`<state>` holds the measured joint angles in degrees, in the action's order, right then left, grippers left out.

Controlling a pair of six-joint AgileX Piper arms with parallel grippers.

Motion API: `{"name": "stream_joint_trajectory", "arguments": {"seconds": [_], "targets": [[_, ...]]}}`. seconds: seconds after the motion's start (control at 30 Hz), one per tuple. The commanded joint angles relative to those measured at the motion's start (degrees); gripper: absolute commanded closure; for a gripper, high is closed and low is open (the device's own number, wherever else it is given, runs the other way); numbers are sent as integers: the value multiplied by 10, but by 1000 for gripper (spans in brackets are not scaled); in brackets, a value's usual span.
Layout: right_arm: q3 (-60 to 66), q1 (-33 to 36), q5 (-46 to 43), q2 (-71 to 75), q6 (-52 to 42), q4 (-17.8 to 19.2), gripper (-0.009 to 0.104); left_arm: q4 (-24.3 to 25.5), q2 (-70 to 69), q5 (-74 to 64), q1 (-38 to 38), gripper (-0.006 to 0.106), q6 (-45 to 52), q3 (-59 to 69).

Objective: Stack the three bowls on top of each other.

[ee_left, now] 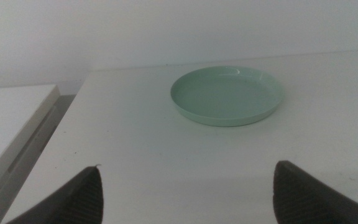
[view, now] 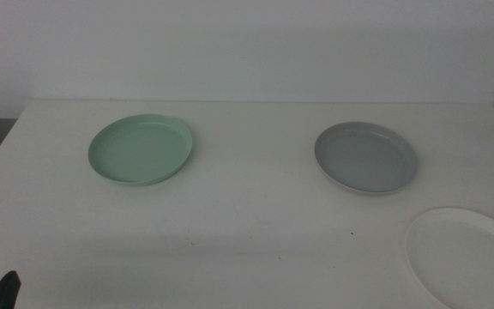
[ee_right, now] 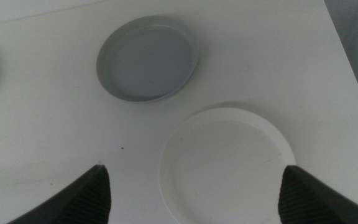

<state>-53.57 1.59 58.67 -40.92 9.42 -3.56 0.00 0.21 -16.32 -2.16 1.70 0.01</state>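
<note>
On the white table [view: 247, 223], three shallow round dishes are laid apart from one another, none stacked. The mint green dish [view: 141, 150] is set toward the left, the grey dish [view: 366, 157] toward the right, and the white dish [view: 466, 255] near the front right corner, cut by the picture's edge. The left gripper [ee_left: 188, 196] is held low before the green dish, jaws spread wide and empty; in the middle view only its tip is seen. The right gripper [ee_right: 194, 196] is held above the white dish — jaws wide, nothing gripped.
</note>
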Motion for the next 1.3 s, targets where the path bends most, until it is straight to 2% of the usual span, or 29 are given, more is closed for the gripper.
{"name": "stream_joint_trajectory", "arguments": {"seconds": [0.0, 0.17, 0.37, 0.43, 0.53, 0.63, 0.7, 0.83, 0.9, 1.0, 1.07, 1.13, 1.2, 1.27], "targets": [[-57, -5, 43, -33, 2, 4, 2, 0, -2, 7, -1, 7, 0, 0], [-108, -5, 39, -59, 2, 2, 2, 0, -2, 7, -1, 7, 0, 0], [-110, -5, 21, -59, 2, 2, 2, 0, -2, 7, -1, 7, -2, 0], [-112, -5, 45, -67, 2, 4, 2, 0, -2, 7, -1, 7, -2, 0], [-128, -5, 106, -106, -3, 50, 2, 0, -2, 7, -1, 7, -2, 0], [-139, -5, 113, -153, -3, 104, 2, 0, -2, 7, -1, 7, -2, 0], [-140, -13, 113, -180, 0, 111, 2, 0, -2, 7, -1, 7, -2, 0], [-139, -71, 113, -232, -38, 86, 2, 0, -2, 7, -1, 7, -2, 0], [-139, -120, 113, -264, -65, 44, 2, 0, -2, 7, -1, 7, -2, 0], [-130, -180, 113, -313, -124, -43, 2, 0, -2, 7, -1, 7, -2, 0], [-107, -202, 83, -341, -165, -83, 2, 0, -2, 7, -1, 7, -2, 0], [-72, -210, 47, -371, -182, -83, 2, 0, -2, 7, -1, 7, 0, 0], [-46, -210, -1, -396, -182, -52, 2, 0, -2, 7, -1, 7, 0, 0], [-32, -210, -46, -424, -182, -39, 2, 0, -2, 7, -1, 7, 0, 0]]}}
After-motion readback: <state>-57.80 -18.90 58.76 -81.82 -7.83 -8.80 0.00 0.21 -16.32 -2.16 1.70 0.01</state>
